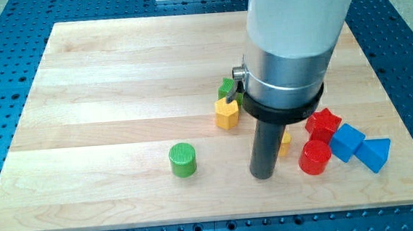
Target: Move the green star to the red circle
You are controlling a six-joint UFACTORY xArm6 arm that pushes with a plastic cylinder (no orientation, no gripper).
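Observation:
The green star (pixel 227 88) lies right of the board's centre, partly hidden behind the arm's body, touching a yellow hexagon block (pixel 227 114) just below it. The red circle, a red cylinder (pixel 314 157), stands at the lower right. My tip (pixel 263 174) rests on the board left of the red cylinder and below the green star, apart from both. A small yellow block (pixel 286 142) shows just right of the rod, mostly hidden.
A green cylinder (pixel 182 159) stands lower centre. A red star (pixel 323 124) sits above the red cylinder. A blue cube (pixel 347 142) and a blue triangle (pixel 374 153) lie at the right. The wooden board (pixel 103 101) lies on a blue perforated table.

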